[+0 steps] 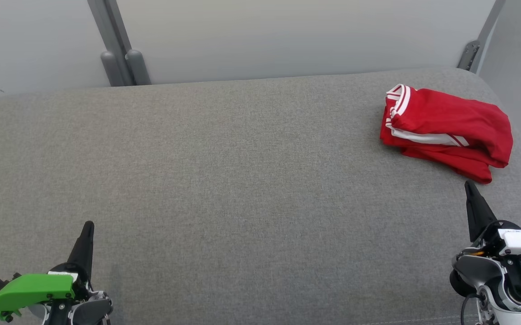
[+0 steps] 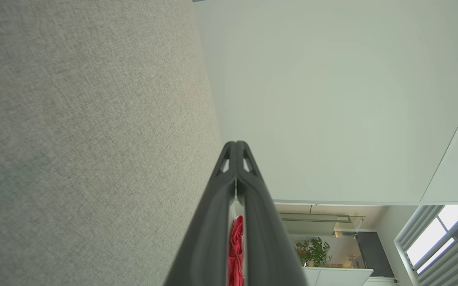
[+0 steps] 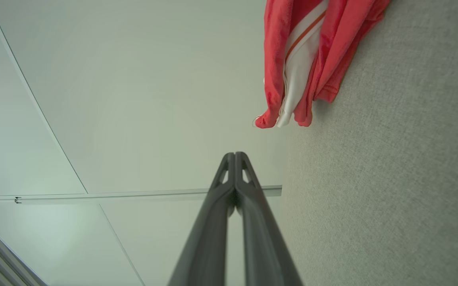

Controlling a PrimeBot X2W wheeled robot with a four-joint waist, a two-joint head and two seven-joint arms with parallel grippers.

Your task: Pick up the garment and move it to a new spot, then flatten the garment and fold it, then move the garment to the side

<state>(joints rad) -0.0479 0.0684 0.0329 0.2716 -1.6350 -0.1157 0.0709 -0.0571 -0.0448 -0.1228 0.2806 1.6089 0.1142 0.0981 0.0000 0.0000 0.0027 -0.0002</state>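
Head view | found folded garment (image 1: 445, 128) set aside at right of cushion (image 1: 242, 180) | saw left claw (image 1: 88, 225), right claw (image 1: 468, 184) closed, empty, clear.

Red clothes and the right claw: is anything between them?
Nothing. In the head view, bare grey fabric surface lies between the shut right gripper and the folded red garment with white stripes.

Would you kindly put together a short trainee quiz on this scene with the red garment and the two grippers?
1. True or false: a gripper holds the red garment.
2. Which is nearer the red garment: A, the left gripper, or B, the right gripper?
3. Fill in: both grippers' jaws are ____.
Key: 1 false; 2 B; 3 shut.
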